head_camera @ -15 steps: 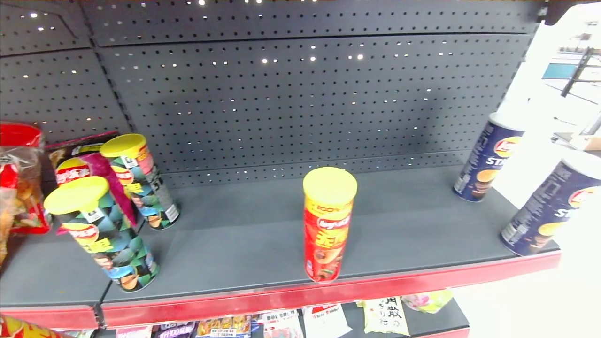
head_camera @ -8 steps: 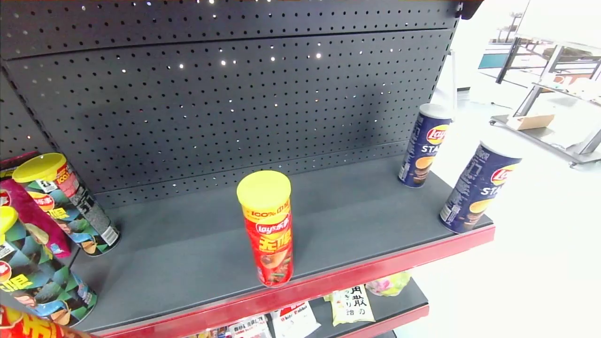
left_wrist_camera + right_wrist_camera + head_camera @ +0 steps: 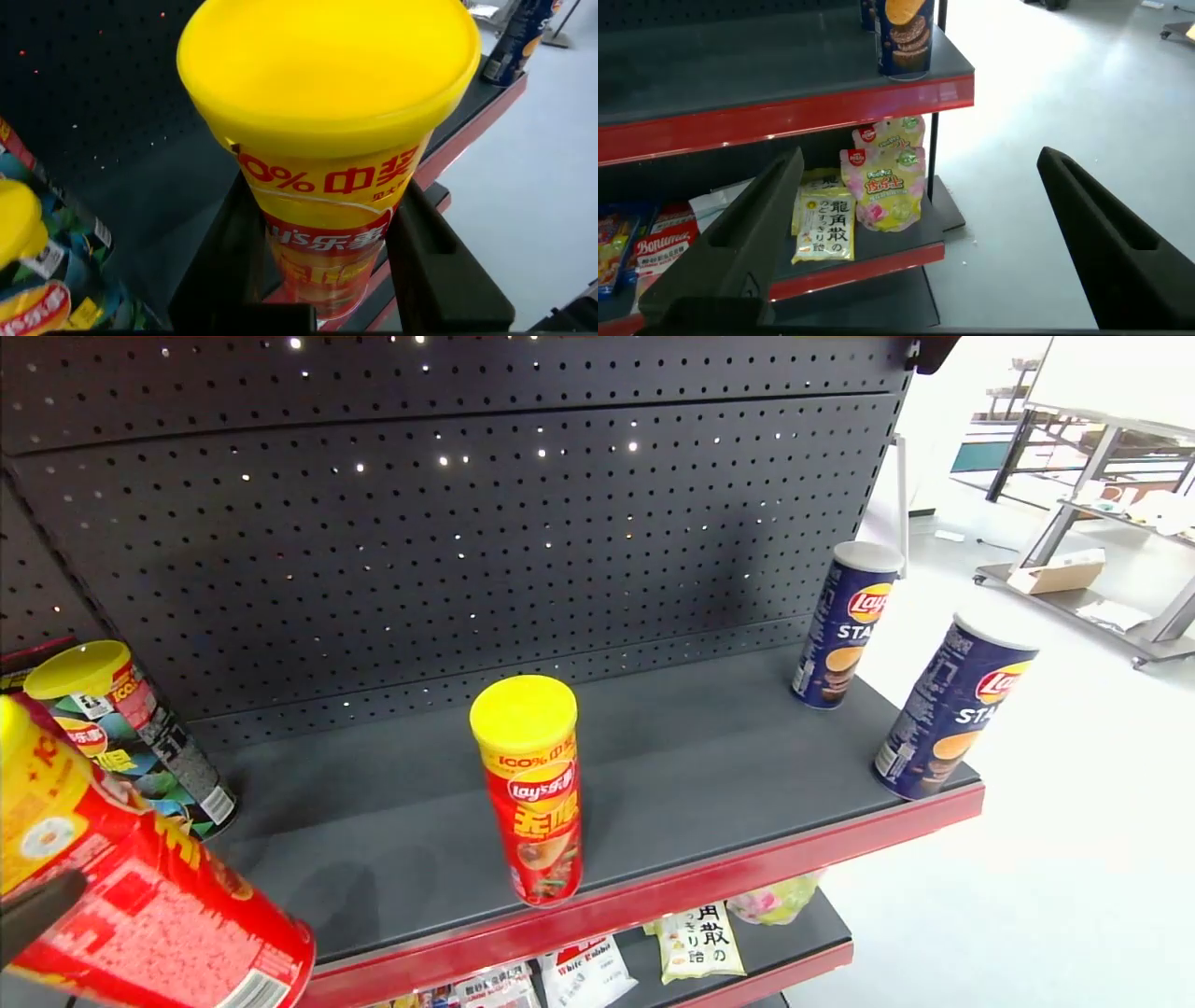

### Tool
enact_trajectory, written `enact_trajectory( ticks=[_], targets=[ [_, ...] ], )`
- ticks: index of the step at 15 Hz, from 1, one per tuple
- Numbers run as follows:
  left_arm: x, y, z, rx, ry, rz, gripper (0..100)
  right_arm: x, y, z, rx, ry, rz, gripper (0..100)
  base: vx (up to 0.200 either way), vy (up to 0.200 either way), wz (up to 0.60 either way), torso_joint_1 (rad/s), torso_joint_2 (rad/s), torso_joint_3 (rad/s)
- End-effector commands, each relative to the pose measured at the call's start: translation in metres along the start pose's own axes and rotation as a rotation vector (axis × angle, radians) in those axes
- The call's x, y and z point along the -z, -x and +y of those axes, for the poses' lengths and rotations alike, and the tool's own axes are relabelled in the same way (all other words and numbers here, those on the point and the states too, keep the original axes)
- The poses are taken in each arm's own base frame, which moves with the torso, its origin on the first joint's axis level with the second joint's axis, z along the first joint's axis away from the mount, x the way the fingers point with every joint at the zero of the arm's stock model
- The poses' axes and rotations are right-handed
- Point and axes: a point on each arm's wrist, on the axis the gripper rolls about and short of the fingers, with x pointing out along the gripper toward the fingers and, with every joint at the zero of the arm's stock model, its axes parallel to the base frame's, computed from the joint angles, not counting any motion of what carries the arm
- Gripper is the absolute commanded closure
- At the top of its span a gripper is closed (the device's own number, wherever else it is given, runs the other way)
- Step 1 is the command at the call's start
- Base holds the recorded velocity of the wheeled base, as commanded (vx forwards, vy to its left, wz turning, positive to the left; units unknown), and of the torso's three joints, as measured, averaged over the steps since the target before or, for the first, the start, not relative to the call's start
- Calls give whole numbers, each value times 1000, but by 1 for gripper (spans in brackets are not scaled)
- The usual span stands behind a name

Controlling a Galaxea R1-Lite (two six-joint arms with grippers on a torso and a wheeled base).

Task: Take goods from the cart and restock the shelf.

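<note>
**Can in left gripper, left of the shelf can, not yet set down.**

The can [image 3: 327,140] is clamped at mid-body between the fingers of the left gripper [image 3: 327,271]. The right gripper [image 3: 924,233] is spread wide with nothing in it, lower than the shelf can [image 3: 532,793]. The can is carried tilted, left of the shelf can and nearer the camera, by the front edge of the shelf [image 3: 392,803]. It is judged light and stiff: a thin-walled tube with a glossy, rather slippery skin that could be dented by a hard squeeze. A hold across the middle of the body, clear of the lid, is judged soundest. It is recorded as a tall red cylinder with a yellow lid and yellow lettering, matching the shelf can.
</note>
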Motion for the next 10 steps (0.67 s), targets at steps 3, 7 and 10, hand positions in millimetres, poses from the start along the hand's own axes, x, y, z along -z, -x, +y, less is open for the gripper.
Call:
enact_trajectory(
  ticks=[3,7,10],
  targets=[
    [-3,-71,20,88,32,117,100,0,0,0,-1,0,0,0,0,0,0,0,0,0],
    [-8,-122,31,77,25,121,100,0,0,0,-1,1,0,0,0,0,0,0,0,0],
    [-14,-170,37,87,-9,91,100,0,0,0,-1,0,0,0,0,0,0,0,0,0]
  ],
)
